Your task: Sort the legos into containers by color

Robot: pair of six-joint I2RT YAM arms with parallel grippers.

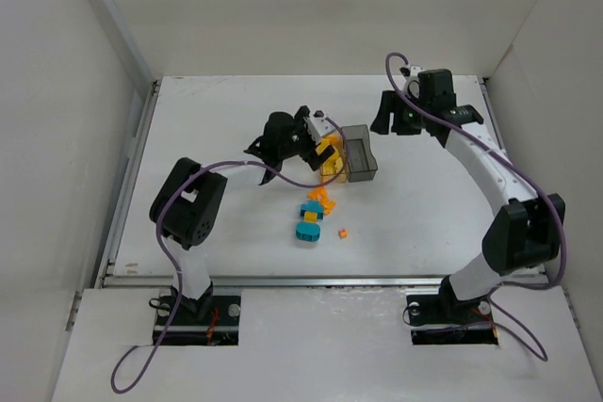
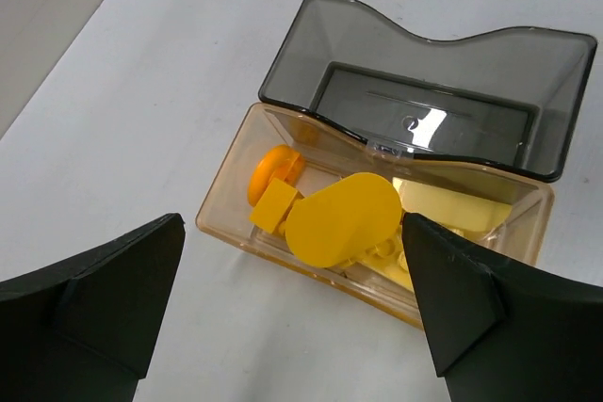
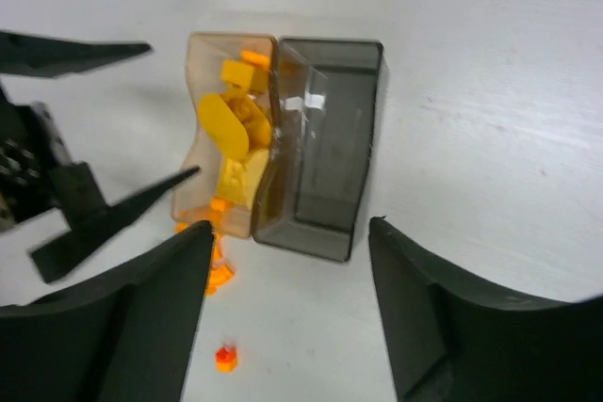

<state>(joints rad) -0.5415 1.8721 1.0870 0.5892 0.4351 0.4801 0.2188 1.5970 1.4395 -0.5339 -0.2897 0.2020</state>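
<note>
Several yellow legos [image 2: 344,218] fill the amber bin [image 2: 219,197] — under the left tool [image 2: 292,221].

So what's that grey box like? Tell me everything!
The grey box is smoky, see-through plastic, rectangular with rounded corners and a wavy rim. It stands upright on the white table, open-topped and empty. One long side touches the amber box, which holds yellow and orange pieces.
</note>
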